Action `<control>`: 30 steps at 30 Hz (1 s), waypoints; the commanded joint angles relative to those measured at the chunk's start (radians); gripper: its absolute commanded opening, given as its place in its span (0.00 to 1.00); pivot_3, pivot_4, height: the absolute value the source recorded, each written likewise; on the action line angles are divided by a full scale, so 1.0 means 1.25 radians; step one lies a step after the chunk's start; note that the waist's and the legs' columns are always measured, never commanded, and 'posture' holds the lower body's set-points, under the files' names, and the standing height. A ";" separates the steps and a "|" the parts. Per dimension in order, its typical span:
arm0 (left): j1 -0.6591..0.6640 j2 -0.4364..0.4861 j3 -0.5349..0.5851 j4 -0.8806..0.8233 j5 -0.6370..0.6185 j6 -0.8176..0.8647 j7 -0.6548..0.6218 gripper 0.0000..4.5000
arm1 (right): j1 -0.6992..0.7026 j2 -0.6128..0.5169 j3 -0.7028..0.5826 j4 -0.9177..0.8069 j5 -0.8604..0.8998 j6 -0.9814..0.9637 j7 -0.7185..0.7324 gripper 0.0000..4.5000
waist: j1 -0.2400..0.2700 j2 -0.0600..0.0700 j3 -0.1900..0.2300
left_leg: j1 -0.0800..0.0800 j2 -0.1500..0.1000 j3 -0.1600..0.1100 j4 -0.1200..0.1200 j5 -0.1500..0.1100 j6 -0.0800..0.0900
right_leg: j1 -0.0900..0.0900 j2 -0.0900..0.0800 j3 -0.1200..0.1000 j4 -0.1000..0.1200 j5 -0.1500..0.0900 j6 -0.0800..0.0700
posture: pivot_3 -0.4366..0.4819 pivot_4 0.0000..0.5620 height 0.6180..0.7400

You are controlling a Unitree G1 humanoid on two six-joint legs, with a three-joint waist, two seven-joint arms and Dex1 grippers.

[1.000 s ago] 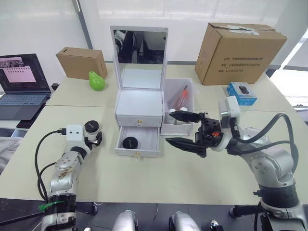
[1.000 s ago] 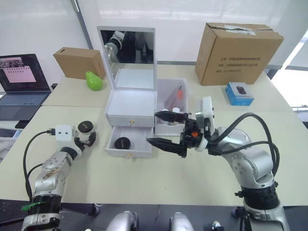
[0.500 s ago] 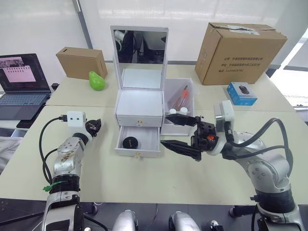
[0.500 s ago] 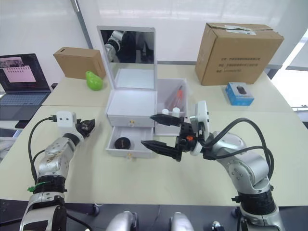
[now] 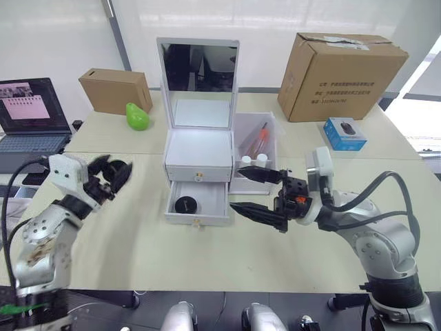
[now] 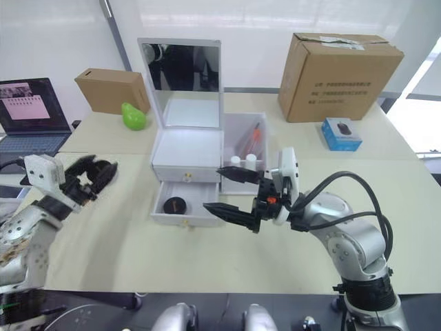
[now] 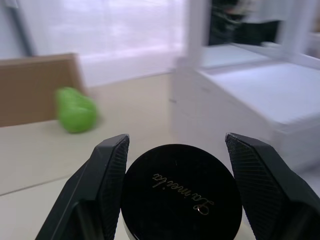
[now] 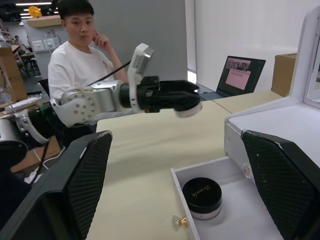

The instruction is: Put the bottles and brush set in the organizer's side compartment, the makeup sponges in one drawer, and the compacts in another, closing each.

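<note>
Our left claw (image 7: 175, 195) grips a black compact (image 7: 181, 192) by its rim, lifted above the tabletop's (image 5: 207, 255) left edge. It looks rigid, light and smooth, so we'd keep the hold across its sides. Our right claw (image 5: 256, 194) gapes empty. The organizer's (image 5: 200, 162) lower drawer (image 5: 196, 202) stands open with the other compact (image 5: 185, 205) inside; the side compartment (image 5: 255, 155) holds the bottles (image 5: 252, 161) and brush set (image 5: 259, 140).

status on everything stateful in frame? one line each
Lower drawer: pulled open, one compact inside.
Upper drawer: shut.
Second compact: held in the left gripper, lifted off the table.
Right gripper: open, empty, in front of the organizer.
Side compartment: open-topped, holding white-capped bottles and the brush set.
Mirror: upright.
Laptop: open, screen on.
</note>
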 commanded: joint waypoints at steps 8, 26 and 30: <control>-0.090 0.046 -0.205 -0.077 -0.011 0.064 -0.166 0.63 | -0.001 -0.012 -0.010 -0.013 0.001 0.000 -0.008 1.00 | 0.004 0.000 0.000 | -0.001 -0.001 0.000 0.000 0.000 0.000 | -0.001 0.001 0.000 0.000 0.000 0.000 | 0.48 0.27 1.00; -0.274 -0.098 -0.385 0.112 0.136 -0.054 -0.207 0.63 | 0.046 -0.025 -0.031 -0.064 0.021 0.007 -0.059 1.00 | 0.002 0.000 0.000 | -0.001 -0.001 -0.002 0.002 0.000 0.000 | -0.001 0.004 0.001 0.000 0.000 0.000 | 0.48 0.27 1.00; -0.276 -0.110 -0.394 0.133 0.157 -0.079 -0.210 0.63 | 0.049 -0.027 -0.031 -0.068 0.025 0.008 -0.065 1.00 | 0.003 0.000 0.000 | -0.002 -0.001 -0.002 0.002 0.000 0.000 | 0.000 0.004 0.001 0.000 0.000 0.000 | 0.48 0.27 1.00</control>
